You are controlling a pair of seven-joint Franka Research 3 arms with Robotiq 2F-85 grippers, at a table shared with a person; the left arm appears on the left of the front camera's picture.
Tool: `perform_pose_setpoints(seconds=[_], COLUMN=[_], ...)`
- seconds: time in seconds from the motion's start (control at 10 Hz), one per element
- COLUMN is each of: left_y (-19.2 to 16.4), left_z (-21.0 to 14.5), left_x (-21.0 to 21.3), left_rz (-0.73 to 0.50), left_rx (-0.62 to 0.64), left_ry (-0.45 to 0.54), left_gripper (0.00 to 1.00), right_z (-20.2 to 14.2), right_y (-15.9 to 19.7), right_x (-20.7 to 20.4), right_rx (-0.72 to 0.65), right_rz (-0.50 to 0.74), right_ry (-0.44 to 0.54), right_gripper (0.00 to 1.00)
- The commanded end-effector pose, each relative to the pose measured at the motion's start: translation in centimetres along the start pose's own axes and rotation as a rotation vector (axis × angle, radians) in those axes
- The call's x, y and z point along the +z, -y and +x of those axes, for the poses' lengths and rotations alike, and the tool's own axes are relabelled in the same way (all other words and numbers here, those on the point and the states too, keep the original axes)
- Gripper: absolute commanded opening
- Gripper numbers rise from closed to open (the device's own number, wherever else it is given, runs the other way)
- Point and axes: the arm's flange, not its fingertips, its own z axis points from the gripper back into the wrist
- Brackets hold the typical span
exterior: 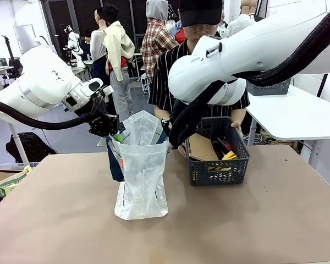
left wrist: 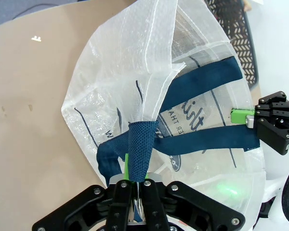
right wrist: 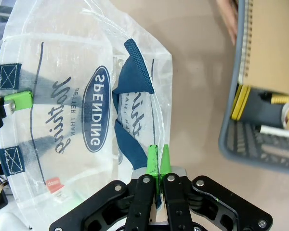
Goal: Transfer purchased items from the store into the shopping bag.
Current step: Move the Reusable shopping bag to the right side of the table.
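Note:
The shopping bag (exterior: 141, 179) stands upright on the table, translucent white with dark print and blue straps. My left gripper (exterior: 110, 132) is shut on its left rim; in the left wrist view the fingers (left wrist: 137, 192) pinch the rim and a blue strap (left wrist: 140, 144). On the opposite rim, my right gripper (right wrist: 158, 161) is shut on the plastic and a strap, so the mouth is held wide. To the right of the bag is the store, a dark lattice basket (exterior: 217, 170), holding a brown notebook (exterior: 201, 147), a yellow item (exterior: 229, 156) and dark goods.
A person in a striped shirt stands behind the basket with hands at its sides (exterior: 182, 149). My right arm (exterior: 231, 60) arches over the basket. A white table (exterior: 297, 113) is at the far right. Bare tabletop (exterior: 253, 225) lies in front.

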Motion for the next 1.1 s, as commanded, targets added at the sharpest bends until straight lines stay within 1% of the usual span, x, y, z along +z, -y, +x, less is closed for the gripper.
perform_pose_setpoints(seconds=[0.0, 1.0], left_y=[0.01, 0.01], left_z=[0.12, 0.12], left_x=[0.08, 0.08], left_rz=[0.005, 0.005], left_rx=[0.003, 0.003], left_ry=[-0.01, -0.01], left_gripper=[0.0, 0.0], right_z=[-0.02, -0.02], right_y=[-0.04, -0.04], right_x=[0.05, 0.05], right_rx=[-0.009, -0.009], right_rz=[0.011, 0.011], right_ry=[-0.001, -0.001], right_gripper=[0.0, 0.0])
